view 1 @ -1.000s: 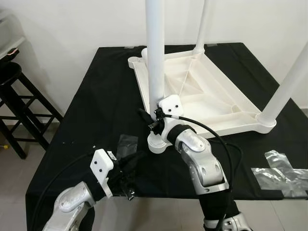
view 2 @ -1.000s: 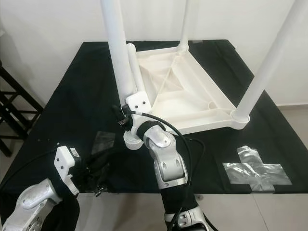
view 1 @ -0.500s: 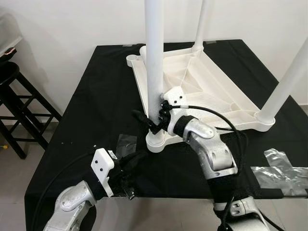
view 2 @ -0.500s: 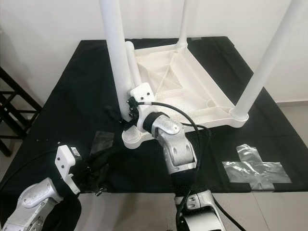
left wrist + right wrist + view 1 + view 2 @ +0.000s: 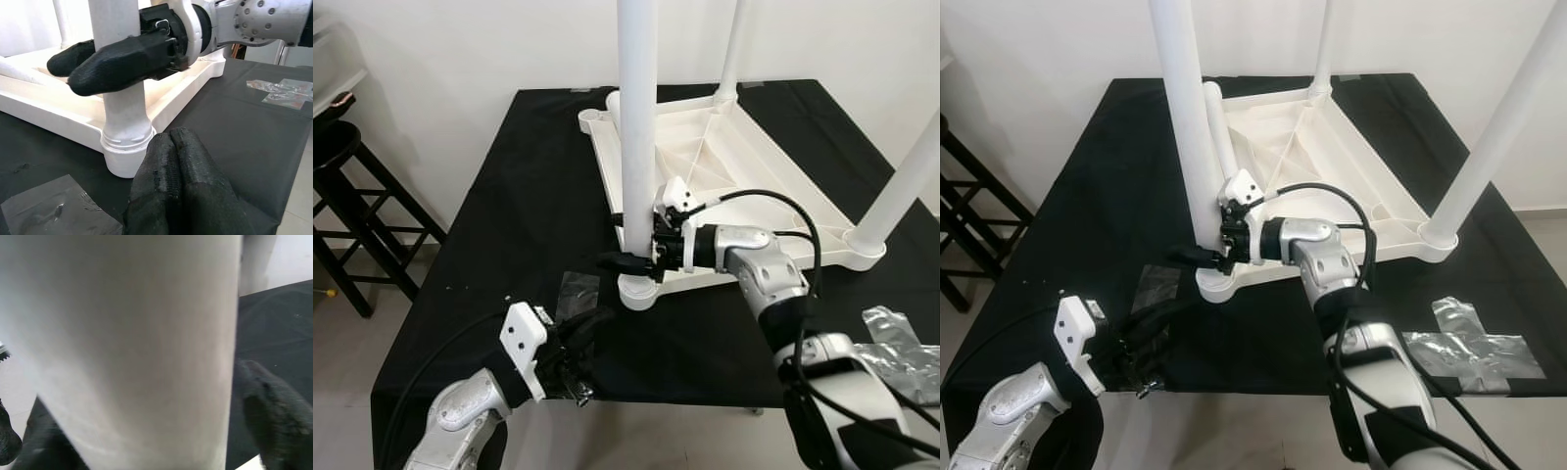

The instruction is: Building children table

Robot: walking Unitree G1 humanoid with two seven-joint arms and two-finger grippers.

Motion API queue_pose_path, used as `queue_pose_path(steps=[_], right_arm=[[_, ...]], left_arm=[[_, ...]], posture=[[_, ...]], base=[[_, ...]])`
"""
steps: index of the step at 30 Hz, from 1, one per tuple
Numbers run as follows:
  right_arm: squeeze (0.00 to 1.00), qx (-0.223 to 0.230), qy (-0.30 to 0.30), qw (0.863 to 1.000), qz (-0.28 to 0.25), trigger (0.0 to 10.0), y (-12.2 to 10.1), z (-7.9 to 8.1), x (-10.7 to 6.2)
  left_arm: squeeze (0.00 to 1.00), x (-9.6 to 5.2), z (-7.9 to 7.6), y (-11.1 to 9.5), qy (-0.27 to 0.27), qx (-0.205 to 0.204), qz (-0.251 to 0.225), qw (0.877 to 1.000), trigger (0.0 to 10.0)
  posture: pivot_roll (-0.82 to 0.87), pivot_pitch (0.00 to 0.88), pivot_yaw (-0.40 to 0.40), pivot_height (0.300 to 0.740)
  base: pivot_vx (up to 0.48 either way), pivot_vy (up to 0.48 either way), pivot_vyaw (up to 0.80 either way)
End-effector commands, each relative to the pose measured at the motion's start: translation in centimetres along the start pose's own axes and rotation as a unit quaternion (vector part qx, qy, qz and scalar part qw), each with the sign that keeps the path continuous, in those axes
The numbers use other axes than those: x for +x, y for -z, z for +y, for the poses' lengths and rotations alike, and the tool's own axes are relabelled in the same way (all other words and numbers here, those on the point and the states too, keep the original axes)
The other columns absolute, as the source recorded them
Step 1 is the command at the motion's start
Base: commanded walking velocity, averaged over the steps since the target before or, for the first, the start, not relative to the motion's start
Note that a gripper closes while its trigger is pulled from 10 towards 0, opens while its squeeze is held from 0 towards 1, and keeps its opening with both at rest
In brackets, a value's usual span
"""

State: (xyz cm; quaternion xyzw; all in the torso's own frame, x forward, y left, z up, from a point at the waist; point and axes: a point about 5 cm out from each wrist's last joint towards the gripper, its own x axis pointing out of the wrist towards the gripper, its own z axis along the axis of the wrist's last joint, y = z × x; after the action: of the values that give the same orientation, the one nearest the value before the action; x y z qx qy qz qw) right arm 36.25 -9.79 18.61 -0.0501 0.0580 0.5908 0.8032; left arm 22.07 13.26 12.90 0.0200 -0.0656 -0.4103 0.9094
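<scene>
An upturned white children's table (image 5: 773, 211) lies on a black-covered table (image 5: 509, 196). Three white legs stand up from its corners. The near-left leg (image 5: 638, 147) rises from its corner socket (image 5: 641, 291). My right gripper (image 5: 625, 257) is clasped round this leg just above the socket, one black finger (image 5: 122, 61) across its front and the other behind it. My left gripper (image 5: 582, 338) hangs shut and empty above the cloth in front of that corner, fingers (image 5: 171, 161) pressed together. Another white tube (image 5: 1219, 127) lies along the tabletop's far-left rim.
A black stool (image 5: 342, 166) stands left of the table. Crumpled silver tape is stuck to the cloth near the socket (image 5: 576, 291) and at the right front (image 5: 901, 333). A white wall is close behind. The table's front edge runs just beside my left wrist.
My right arm has swung from in front of the leg round to its right, so the forearm now lies level; the gripper stays on the leg. The left gripper has not moved.
</scene>
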Motion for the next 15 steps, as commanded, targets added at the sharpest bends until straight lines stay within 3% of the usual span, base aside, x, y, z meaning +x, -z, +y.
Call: queue_pose_path(steps=[1, 11, 15], right_arm=[[0.00, 0.000, -0.011, 1.000, -0.003, 0.0, -0.1, -0.1, 0.1], [0.00, -0.005, -0.031, 0.999, 0.025, 0.0, 0.6, -0.7, -0.9], [0.00, -0.021, -0.005, 0.999, 0.048, 0.0, 1.3, -1.1, -1.7]], left_arm=[[0.00, -0.3, -0.1, 0.2, 0.001, -0.001, 0.007, 1.000, 0.0], [0.00, -0.4, -0.1, 0.2, 0.002, -0.003, 0.007, 1.000, 0.0], [0.00, -0.4, -0.1, 0.1, 0.000, -0.002, 0.006, 1.000, 0.0]], posture=[[0.07, 0.083, 0.035, 0.740], [0.07, 0.089, 0.038, 0.740], [0.06, 0.095, 0.035, 0.740]], base=[[0.000, 0.000, 0.00], [0.000, 0.000, 0.00], [0.000, 0.000, 0.00]])
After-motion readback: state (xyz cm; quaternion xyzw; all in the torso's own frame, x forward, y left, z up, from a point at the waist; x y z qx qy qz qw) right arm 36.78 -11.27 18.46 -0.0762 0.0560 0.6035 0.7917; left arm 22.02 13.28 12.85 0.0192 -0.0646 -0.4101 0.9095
